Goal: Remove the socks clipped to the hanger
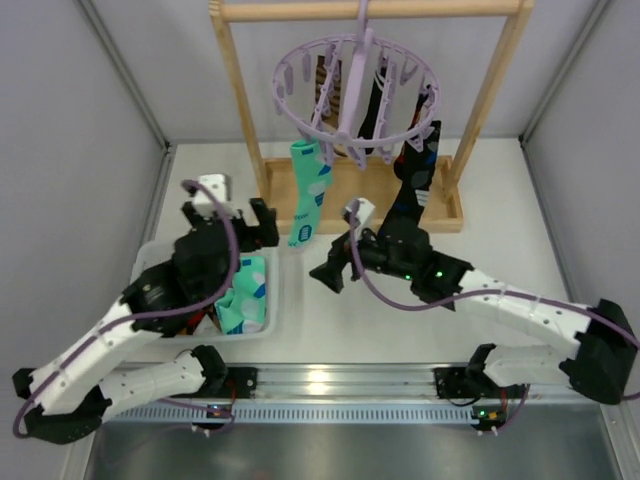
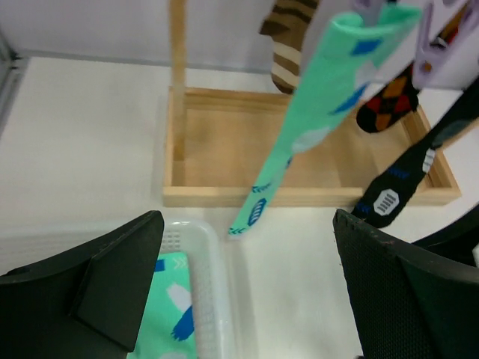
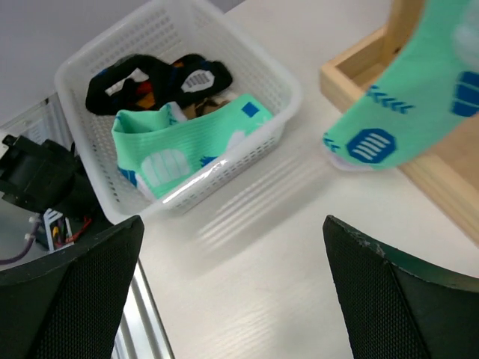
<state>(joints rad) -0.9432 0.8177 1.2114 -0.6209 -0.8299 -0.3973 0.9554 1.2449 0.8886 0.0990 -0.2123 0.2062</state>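
left gripper (image 2: 247, 284), jaws apart and empty, hovers at the basket (image 3: 258, 142) edge, facing the hanging mint sock (image 1: 308, 195). right gripper (image 3: 236, 299), jaws also apart and empty, hangs over the desk (image 1: 330, 325) near the hanging mint sock. one lilac hanger (image 1: 355, 95) carries five clipped socks, the other four being brown-striped (image 2: 288, 37), diamond-patterned (image 2: 385, 105), black spotted and black. the basket holds one mint sock (image 3: 187, 142) plus dark socks (image 3: 150, 82), number unclear. judged partly done, with five unclippings left.
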